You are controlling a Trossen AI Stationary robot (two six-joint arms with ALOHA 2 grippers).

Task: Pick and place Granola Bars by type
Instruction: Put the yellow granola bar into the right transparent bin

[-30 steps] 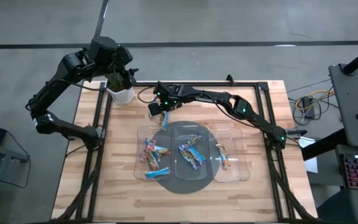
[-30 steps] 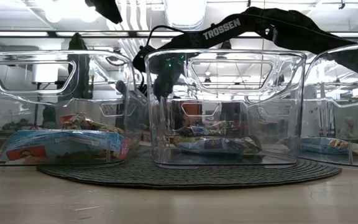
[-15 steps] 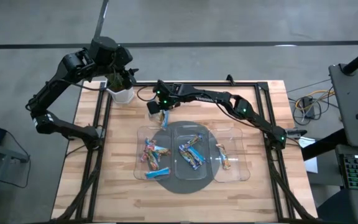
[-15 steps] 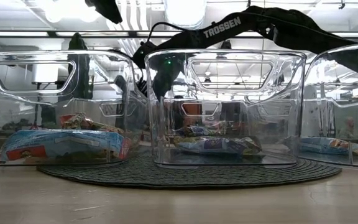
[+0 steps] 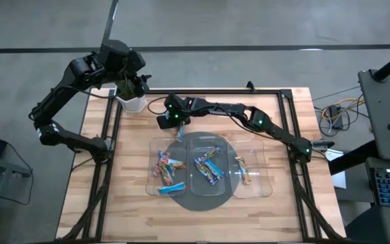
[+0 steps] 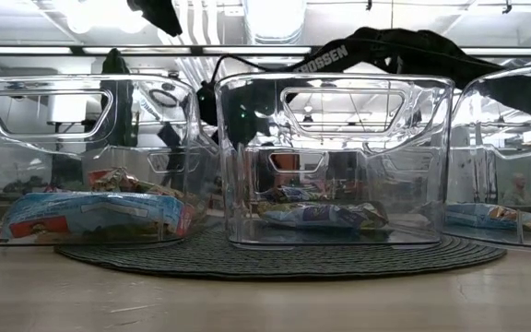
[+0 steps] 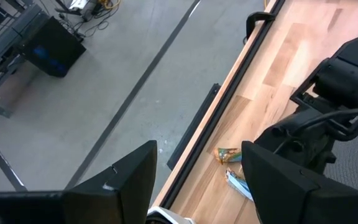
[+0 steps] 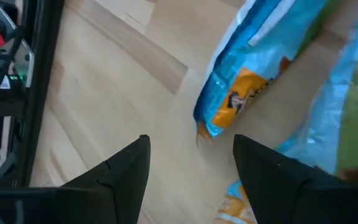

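Pale wood counter (image 5: 202, 108): your right hand (image 5: 170, 122) hovers fingers apart, empty, over loose Granola Bars (image 8: 261, 68) behind the trays (image 5: 208, 164). Light, crinkly, slippery foil; pinch across a bar's middle. Left hand (image 5: 131, 86) waits open by the pot (image 5: 131, 103).

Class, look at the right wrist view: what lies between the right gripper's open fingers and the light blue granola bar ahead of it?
Only bare wooden table. In the right wrist view nothing lies between the right gripper and the light blue granola bar.

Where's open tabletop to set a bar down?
Bare wood along the table's near edge below the three clear trays, and right of the white pot. Crowded behind the trays: right gripper over loose bars.
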